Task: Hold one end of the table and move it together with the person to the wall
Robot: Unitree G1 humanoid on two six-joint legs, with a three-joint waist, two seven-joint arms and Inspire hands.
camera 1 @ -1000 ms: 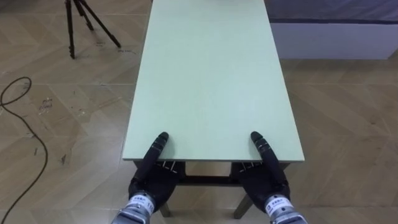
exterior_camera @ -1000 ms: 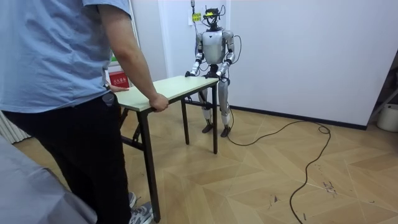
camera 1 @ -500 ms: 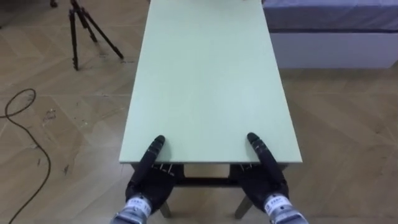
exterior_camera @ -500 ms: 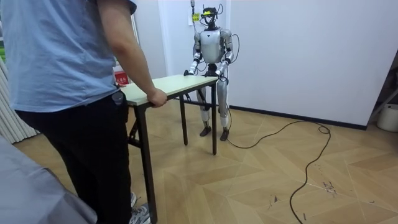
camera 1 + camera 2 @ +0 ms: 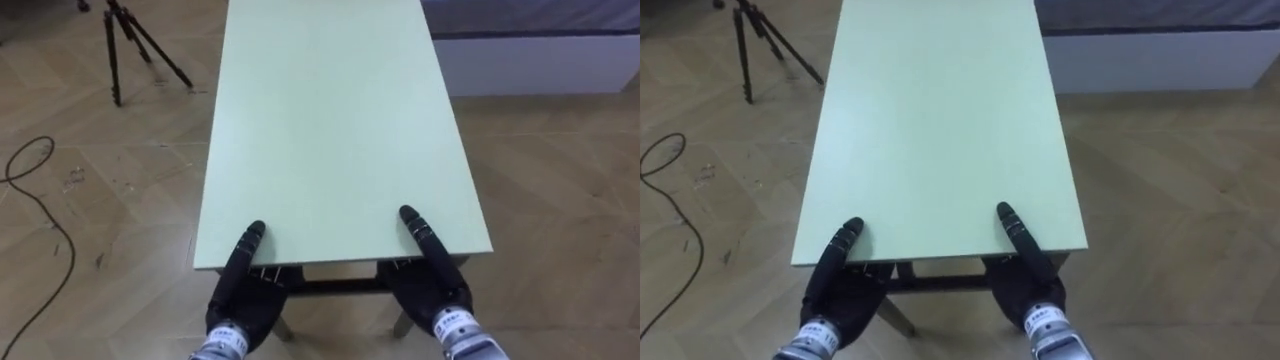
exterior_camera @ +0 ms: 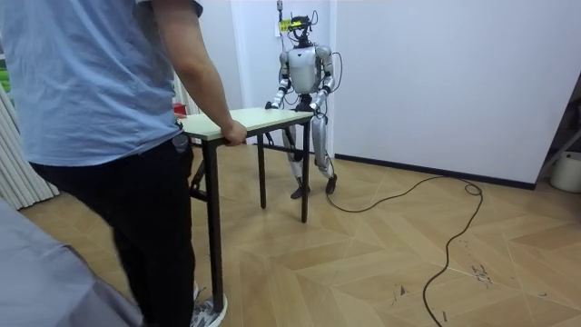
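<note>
A long pale-green table point(image 5: 330, 120) stretches away from me. My left hand point(image 5: 240, 290) and right hand point(image 5: 430, 285) grip its near short edge, thumbs lying on top and the rest of each hand under the tabletop. In the room view I stand at the far end of the table point(image 6: 245, 118), mid-stride. At the near end a person point(image 6: 100, 109) in a blue shirt holds a corner of the table with one hand point(image 6: 233, 134).
A black tripod point(image 5: 125, 45) stands on the wood floor at the upper left. A dark cable point(image 5: 30, 170) lies left of the table. A low white and dark platform point(image 5: 530, 60) sits at the upper right. Behind me is a white wall point(image 6: 436, 82).
The table has shifted toward the room view's left with the person stepping back. I have stepped after it, both hands still on the near edge.
</note>
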